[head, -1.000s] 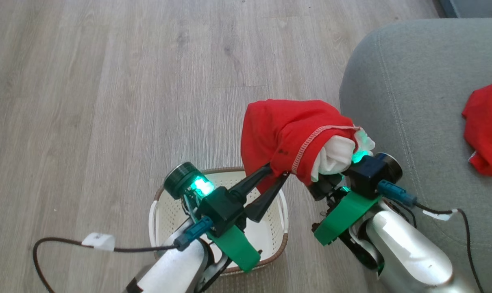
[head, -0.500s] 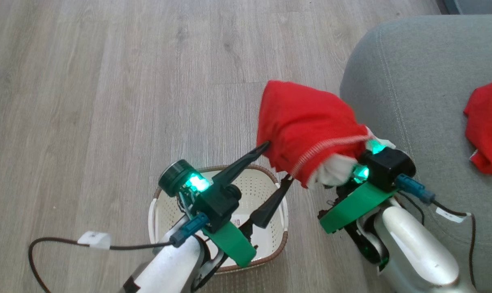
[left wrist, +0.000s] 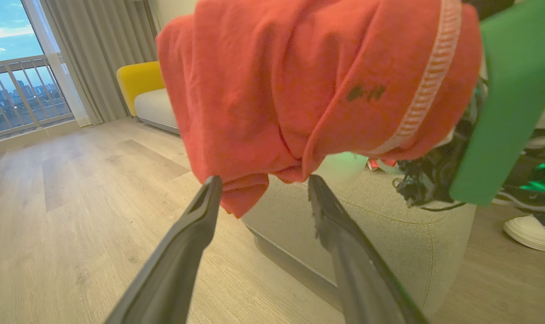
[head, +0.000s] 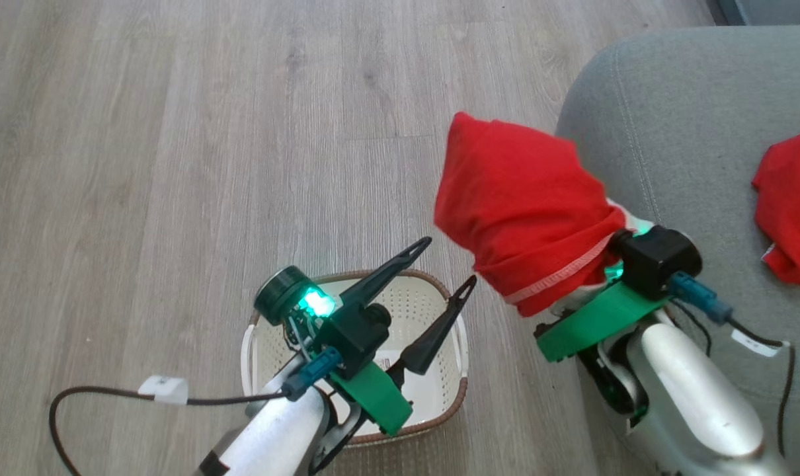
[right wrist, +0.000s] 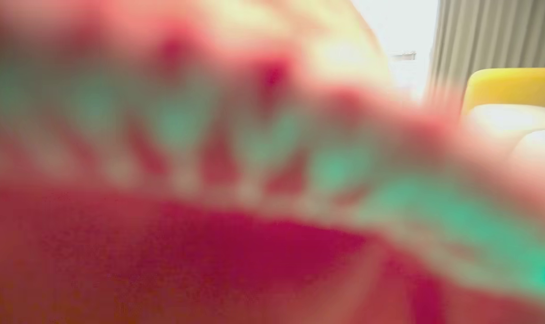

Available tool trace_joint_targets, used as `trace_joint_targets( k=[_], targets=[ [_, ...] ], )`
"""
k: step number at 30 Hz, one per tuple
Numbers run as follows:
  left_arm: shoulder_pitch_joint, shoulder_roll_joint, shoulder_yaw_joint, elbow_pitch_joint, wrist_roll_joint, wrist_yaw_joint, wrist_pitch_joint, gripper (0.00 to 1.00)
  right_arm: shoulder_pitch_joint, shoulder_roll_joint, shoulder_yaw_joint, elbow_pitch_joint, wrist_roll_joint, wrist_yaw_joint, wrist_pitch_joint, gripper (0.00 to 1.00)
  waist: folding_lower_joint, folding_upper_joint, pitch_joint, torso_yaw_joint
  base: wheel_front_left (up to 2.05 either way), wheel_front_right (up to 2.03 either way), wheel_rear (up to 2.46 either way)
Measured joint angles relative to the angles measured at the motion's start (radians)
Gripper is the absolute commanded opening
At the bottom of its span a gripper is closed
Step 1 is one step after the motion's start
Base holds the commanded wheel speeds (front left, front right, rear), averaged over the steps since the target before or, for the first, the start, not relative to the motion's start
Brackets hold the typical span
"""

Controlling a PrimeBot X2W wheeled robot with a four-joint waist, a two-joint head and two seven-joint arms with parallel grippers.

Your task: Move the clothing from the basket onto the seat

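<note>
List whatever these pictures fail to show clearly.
- Right pincer: fingers buried under the red garment, head view.
- Right wrist view: cloth close to the lens blurs it.
- Second garment on the seat: cut by head view's right edge.
- Basket bottom: partly behind the left pincer; its sticker too small to read.
</note>
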Motion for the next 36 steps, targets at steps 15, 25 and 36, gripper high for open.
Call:
trace_joint_targets(
  k=[15, 25, 36],
  targets=[
    [0.042, 0.006, 0.029, 0.034, 0.029, 0.0, 0.0, 1.0, 0.016, -0.012, -0.116, -0.026, 0.061, 0.0, 0.0, 0.0, 0.0, 0.0, -0.015, -0.003, 0.0, 0.0, 0.0],
    [0.075, 0.018, 0.028, 0.046, 0.04, 0.0, 0.0, 1.0, 0.089, -0.022, -0.211, -0.043, 0.075, 0.0, 0.0, 0.0, 0.0, 0.0, -0.007, -0.028, 0.0, 0.0, 0.0],
    [0.108, 0.017, -0.014, 0.065, -0.039, 0.0, 0.001, 1.0, 0.2, -0.016, -0.305, -0.044, 0.067, 0.0, 0.0, 0.0, 0.0, 0.0, -0.024, -0.042, 0.0, 0.0, 0.0]
  ],
)
